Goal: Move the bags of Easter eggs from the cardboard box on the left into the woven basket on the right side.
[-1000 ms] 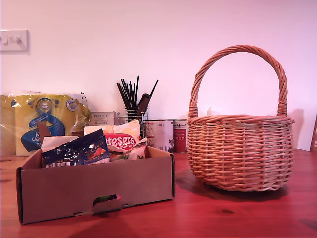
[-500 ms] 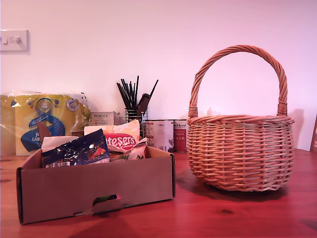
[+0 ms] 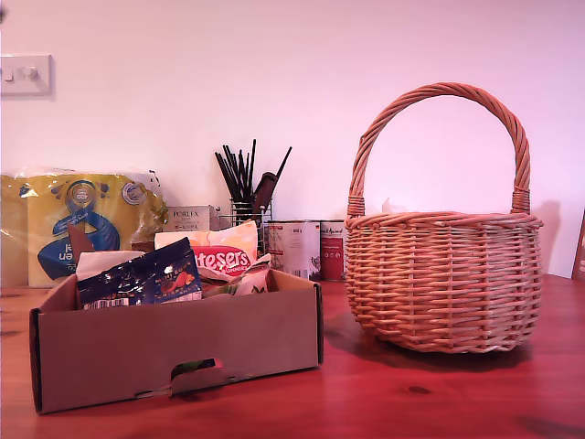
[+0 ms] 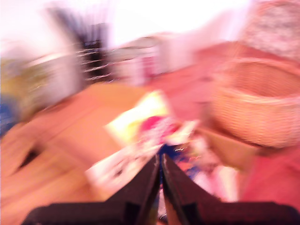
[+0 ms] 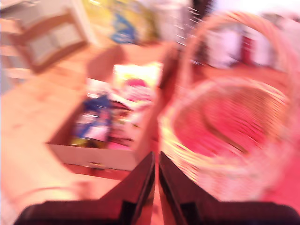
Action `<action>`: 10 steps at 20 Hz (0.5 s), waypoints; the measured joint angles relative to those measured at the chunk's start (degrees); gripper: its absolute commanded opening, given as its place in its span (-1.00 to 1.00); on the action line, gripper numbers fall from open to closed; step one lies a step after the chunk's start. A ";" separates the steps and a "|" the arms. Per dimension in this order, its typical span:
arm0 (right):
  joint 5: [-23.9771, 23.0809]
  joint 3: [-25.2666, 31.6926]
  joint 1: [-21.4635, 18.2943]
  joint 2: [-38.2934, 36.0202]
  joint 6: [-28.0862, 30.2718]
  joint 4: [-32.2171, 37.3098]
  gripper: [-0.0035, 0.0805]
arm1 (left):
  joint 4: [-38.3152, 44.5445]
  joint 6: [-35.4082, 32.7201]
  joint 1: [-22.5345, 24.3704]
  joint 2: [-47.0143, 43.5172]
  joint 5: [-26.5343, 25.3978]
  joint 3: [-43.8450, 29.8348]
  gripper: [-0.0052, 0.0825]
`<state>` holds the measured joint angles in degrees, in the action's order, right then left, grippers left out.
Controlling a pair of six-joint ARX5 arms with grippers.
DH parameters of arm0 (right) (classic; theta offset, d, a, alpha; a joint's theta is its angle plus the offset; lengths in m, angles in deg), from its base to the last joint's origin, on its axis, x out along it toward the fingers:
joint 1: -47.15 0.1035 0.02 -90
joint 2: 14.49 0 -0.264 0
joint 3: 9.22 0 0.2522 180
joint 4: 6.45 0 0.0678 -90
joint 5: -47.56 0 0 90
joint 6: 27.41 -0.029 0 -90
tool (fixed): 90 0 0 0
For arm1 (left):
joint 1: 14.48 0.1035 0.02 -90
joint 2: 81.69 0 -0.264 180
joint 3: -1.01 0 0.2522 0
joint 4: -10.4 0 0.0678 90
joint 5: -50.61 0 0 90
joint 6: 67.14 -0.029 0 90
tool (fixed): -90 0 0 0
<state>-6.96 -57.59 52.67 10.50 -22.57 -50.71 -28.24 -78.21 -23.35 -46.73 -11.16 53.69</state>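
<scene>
In the exterior view the cardboard box (image 3: 174, 352) stands at the left on the wooden table. Bags of Easter eggs stick up from it: a dark blue one (image 3: 142, 277), an orange-red Maltesers one (image 3: 222, 261) and a white one (image 3: 105, 263). At the exterior view's right stands the woven basket (image 3: 443, 279) with its tall handle. Only the tip of one arm shows there, at the top left corner. Both wrist views are blurred. My first gripper (image 4: 161, 161) hangs shut above the bags (image 4: 140, 117) in the box. My second gripper (image 5: 156, 159) is shut above the gap between box (image 5: 93, 157) and basket (image 5: 225, 131).
Behind the box stand a large yellow-and-blue multipack (image 3: 82, 224), a small carton (image 3: 187, 218), a black wire utensil holder (image 3: 249, 197) and two tins (image 3: 306, 249). A light switch (image 3: 26, 75) is on the wall. Bare table (image 3: 411, 393) lies before the basket.
The box, the bags and the basket have not moved. A small dark shape has appeared at the exterior view's top left corner.
</scene>
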 measured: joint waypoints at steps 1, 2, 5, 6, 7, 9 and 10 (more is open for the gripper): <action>0.81 0.00 0.72 -0.02 0.81 0.50 -0.95 | -1.16 -3.69 0.00 3.45 2.43 1.92 -0.93; 1.42 0.00 1.36 -0.02 1.64 0.63 -0.95 | -1.95 -6.08 0.00 6.67 4.79 3.52 -0.93; 3.02 0.00 3.65 0.04 2.60 0.61 -0.95 | -4.50 -12.92 -0.11 18.05 9.03 8.35 -0.93; 4.48 0.00 4.39 0.26 2.64 0.59 -0.95 | -5.25 -15.28 -0.09 21.51 9.77 9.90 -0.93; 5.35 0.00 5.01 0.72 2.69 0.61 -0.95 | -5.92 -16.39 -0.09 24.61 10.21 11.56 -0.93; 5.73 0.00 5.97 2.19 2.69 0.66 -0.95 | -7.80 -21.92 -0.09 30.10 10.49 15.85 -0.93; 5.75 0.00 6.34 3.21 2.69 0.85 -0.95 | -9.07 -24.04 -0.11 33.03 10.54 18.60 -0.93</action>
<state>-1.21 -57.59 59.01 13.72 -19.88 -49.86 -37.31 -102.25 -23.46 -13.70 -0.63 72.29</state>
